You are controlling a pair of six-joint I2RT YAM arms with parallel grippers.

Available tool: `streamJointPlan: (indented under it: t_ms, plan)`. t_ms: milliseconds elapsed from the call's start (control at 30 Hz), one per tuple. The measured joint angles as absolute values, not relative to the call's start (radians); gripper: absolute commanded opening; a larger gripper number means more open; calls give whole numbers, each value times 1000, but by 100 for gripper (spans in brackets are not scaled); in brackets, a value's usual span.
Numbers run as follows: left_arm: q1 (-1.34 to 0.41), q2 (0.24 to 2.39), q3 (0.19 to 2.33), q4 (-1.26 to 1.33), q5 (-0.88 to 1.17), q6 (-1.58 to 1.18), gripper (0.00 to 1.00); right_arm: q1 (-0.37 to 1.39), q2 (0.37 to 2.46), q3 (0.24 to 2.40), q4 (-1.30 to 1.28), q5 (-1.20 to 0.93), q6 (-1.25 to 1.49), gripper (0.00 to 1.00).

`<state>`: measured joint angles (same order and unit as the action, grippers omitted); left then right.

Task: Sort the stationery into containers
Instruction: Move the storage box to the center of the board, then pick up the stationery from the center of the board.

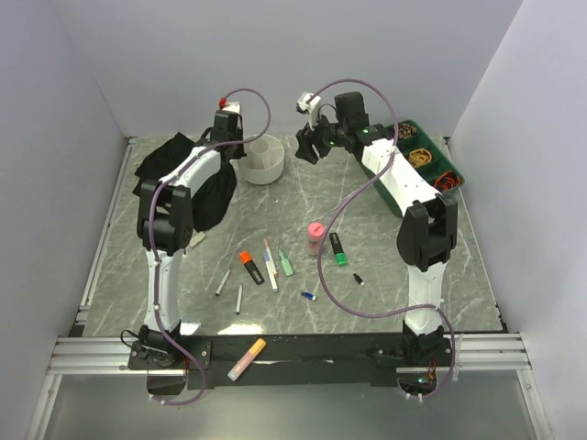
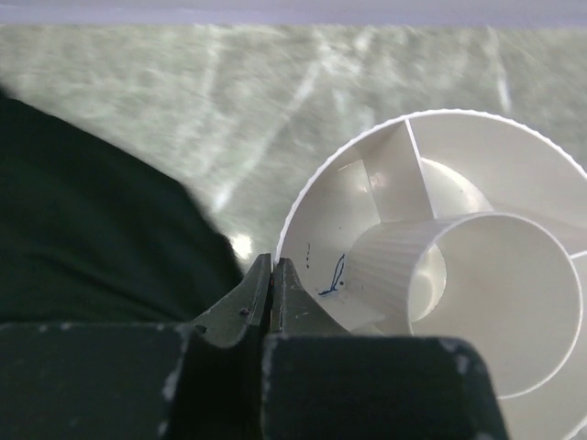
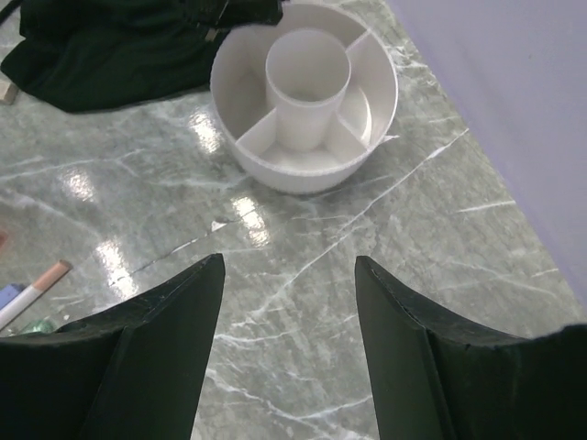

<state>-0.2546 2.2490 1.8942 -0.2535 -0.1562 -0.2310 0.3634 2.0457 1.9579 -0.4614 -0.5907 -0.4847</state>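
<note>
The round white bowl [image 1: 261, 159] with inner dividers stands at the back of the table, next to the floppy black bag [image 1: 183, 179]. My left gripper [image 2: 272, 264] is shut on the bowl's left rim [image 2: 293, 215], with the bag [image 2: 83, 229] just to its left. My right gripper [image 3: 289, 261] is open and empty, hovering right of the bowl [image 3: 303, 92]. The stationery lies mid-table: a pink-capped bottle [image 1: 315, 235], a green highlighter [image 1: 339, 248], an orange highlighter [image 1: 250, 267], a white pen [image 1: 270, 264], grey pens [image 1: 224, 280], a blue piece [image 1: 308, 296] and a black piece [image 1: 358, 279].
A green tray [image 1: 426, 156] with small items sits at the back right, under the right arm. An orange and pink marker [image 1: 246, 358] lies on the front rail. White walls close in the table on the left, back and right.
</note>
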Motion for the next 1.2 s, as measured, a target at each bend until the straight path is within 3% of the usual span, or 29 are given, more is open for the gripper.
streamJointPlan:
  t_ms: [633, 700, 733, 767, 867, 1033, 1067, 1200]
  plan:
    - [-397, 2020, 1615, -335, -49, -204, 1, 325, 1722, 1627, -481, -613, -500, 68]
    - [-398, 2018, 1610, -331, -49, -203, 9, 324, 1691, 1590, -482, -622, -503, 68]
    - [-398, 2018, 1610, -330, -49, -204, 18, 324, 1676, 1566, -477, -625, -505, 68]
    - [-398, 2018, 1610, -329, -49, -204, 45, 324, 1661, 1540, -475, -629, -507, 69]
    - [-400, 2018, 1610, -329, -49, -208, 63, 324, 1636, 1485, -476, -637, -506, 72]
    - [-402, 1991, 1609, -339, -52, -214, 74, 324, 1612, 1431, -494, -650, -520, 83]
    - [-402, 1975, 1609, -345, -55, -217, 77, 324, 1605, 1424, -499, -656, -526, 99]
    - [-402, 1885, 1603, -348, -78, -223, 85, 325, 1563, 1392, -547, -692, -580, 100]
